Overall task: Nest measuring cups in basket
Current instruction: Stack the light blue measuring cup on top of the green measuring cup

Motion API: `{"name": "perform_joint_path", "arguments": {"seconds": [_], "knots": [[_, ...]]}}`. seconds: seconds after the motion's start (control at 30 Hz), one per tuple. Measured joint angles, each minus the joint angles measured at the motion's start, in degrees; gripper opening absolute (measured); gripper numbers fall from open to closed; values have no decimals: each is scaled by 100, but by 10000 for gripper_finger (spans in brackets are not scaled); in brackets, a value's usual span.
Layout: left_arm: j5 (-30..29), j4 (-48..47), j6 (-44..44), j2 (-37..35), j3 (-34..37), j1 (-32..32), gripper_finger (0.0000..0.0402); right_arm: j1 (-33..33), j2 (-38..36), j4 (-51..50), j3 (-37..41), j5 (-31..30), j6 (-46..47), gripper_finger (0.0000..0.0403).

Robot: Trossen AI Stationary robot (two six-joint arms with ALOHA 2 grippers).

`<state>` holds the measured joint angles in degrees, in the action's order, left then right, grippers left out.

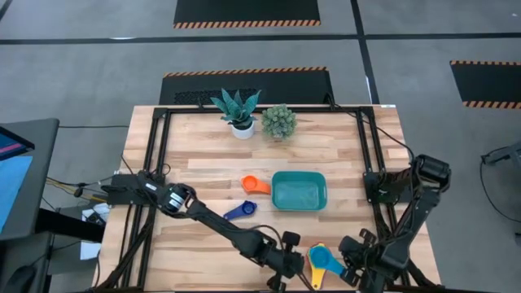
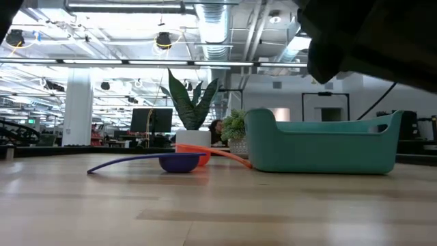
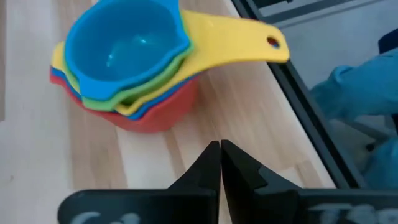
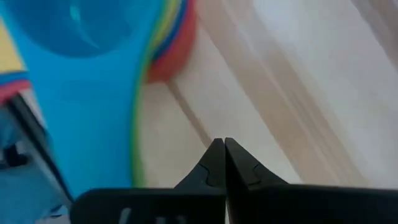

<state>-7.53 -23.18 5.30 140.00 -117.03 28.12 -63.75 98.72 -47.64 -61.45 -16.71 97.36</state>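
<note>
A nested stack of measuring cups (image 1: 324, 261), light blue on top, then green, yellow and blue, with red at the bottom, stands on its base near the table's near edge. My left gripper (image 1: 298, 262) is shut and empty just left of the stack (image 3: 124, 62). My right gripper (image 1: 350, 265) is shut and empty just right of it (image 4: 81, 68). The teal basket (image 1: 299, 191) stands mid-table with no cup showing in it. An orange cup (image 1: 255, 185) and a dark blue cup (image 1: 241, 211) lie on the table left of the basket.
Two potted plants (image 1: 241, 112) (image 1: 278, 122) stand at the far edge. A black frame rail (image 3: 292, 87) runs along the near edge beside the stack. In the low view the basket (image 2: 321, 143) and the two loose cups (image 2: 181, 162) stand in front of the plants.
</note>
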Motion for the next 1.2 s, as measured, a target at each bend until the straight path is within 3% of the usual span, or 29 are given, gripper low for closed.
{"name": "perform_joint_path", "arguments": {"seconds": [0.43,0.9,1.2], "knots": [[120,131,-31,-4,-2,-27,0,516,0,1046,0,-41,-1032,5],[361,284,146,-6,-2,-62,0,588,-2,1441,0,-42,-1063,5],[678,518,388,381,11,-60,0,773,-2,1585,0,-211,-1336,17]]}}
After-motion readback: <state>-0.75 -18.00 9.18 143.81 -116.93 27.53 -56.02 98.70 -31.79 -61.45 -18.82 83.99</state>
